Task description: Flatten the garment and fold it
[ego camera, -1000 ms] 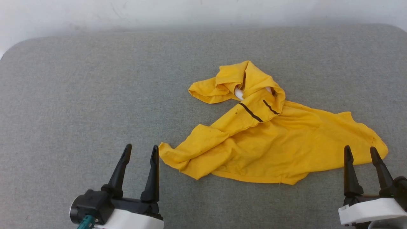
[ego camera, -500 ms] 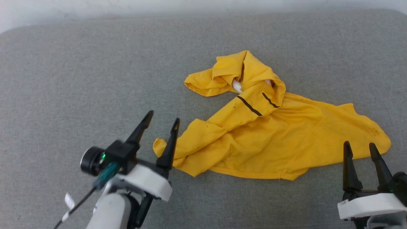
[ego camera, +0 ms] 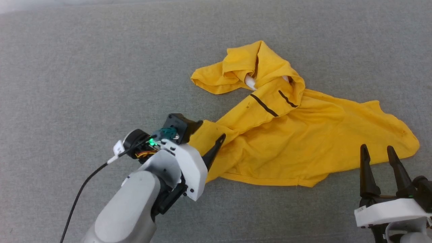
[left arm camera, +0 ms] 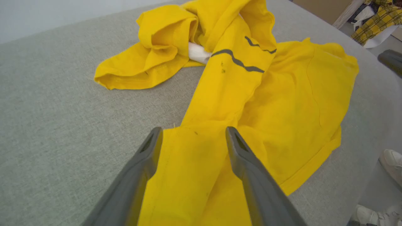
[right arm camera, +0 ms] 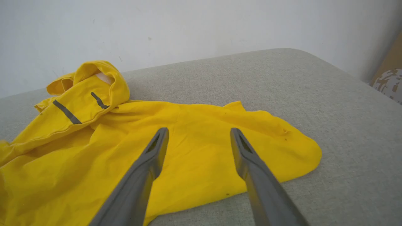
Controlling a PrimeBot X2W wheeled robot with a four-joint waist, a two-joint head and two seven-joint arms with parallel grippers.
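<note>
- The right hand [ego camera: 377, 152], its two long dark fingers spread wide and holding nothing, hangs at the near right edge of the garment [ego camera: 297, 141], a crumpled mustard-yellow cotton T-shirt.
- The left hand [left arm camera: 193, 133], equally wide, reaches over the garment's near left corner. Its fingers straddle a ridge of yellow cloth there without pinching it.
- The garment lies on the grey fabric-covered counter [ego camera: 84, 84]. Its right part is fairly flat, and its far left part is bunched and doubled over, showing black marks [ego camera: 264, 105] and a white patch [ego camera: 250, 82].
- The step in hand looks like flattening, at its first grasp; folding is not yet begun.
- The next move probably calls for closing the left hand on that corner, taking the garment's right edge with the other, then drawing them apart.
</note>
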